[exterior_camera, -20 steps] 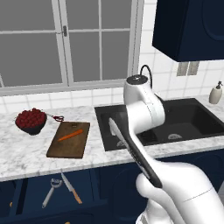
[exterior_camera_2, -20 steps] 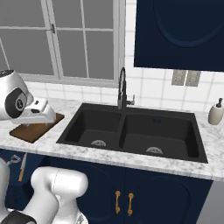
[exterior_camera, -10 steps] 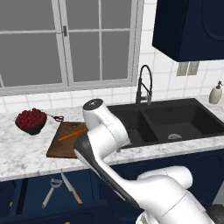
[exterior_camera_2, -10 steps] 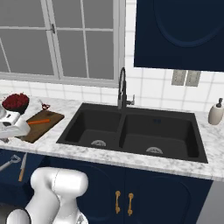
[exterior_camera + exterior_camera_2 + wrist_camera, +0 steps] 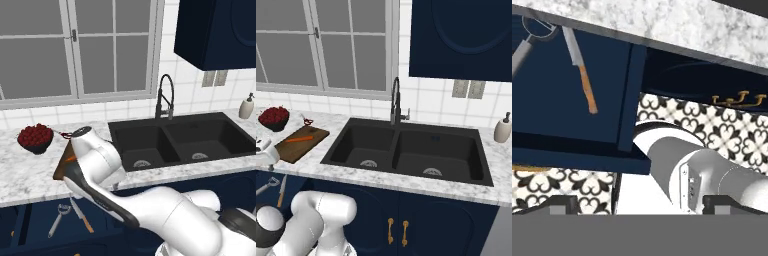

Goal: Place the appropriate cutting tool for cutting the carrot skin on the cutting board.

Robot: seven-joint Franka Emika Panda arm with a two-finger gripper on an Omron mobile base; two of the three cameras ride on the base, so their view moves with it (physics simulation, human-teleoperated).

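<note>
The silver-grey peeler (image 5: 526, 39) lies in an open dark blue drawer below the counter, next to an orange-handled knife (image 5: 581, 65); both also show as the peeler (image 5: 56, 219) and the knife (image 5: 81, 216) in the left base view. The dark brown cutting board (image 5: 302, 143) lies on the marble counter left of the sink with the thin orange carrot (image 5: 299, 138) on it. My arm (image 5: 95, 157) covers most of the board in the left base view. My gripper (image 5: 642, 206) hangs above the drawer, open, its fingertips (image 5: 562, 204) wide apart with nothing between them.
A dark bowl of red fruit (image 5: 273, 117) stands behind the board, with a small red-handled tool (image 5: 306, 120) beside it. The black double sink (image 5: 406, 150) and its faucet (image 5: 395, 102) lie to the right. A soap bottle (image 5: 502, 129) stands far right. My own white arm link (image 5: 697, 175) crosses the hand view.
The arm has swung left from above the sink, across the board, and come forward over the counter edge by the open drawer. The things on the counter have stayed put.
</note>
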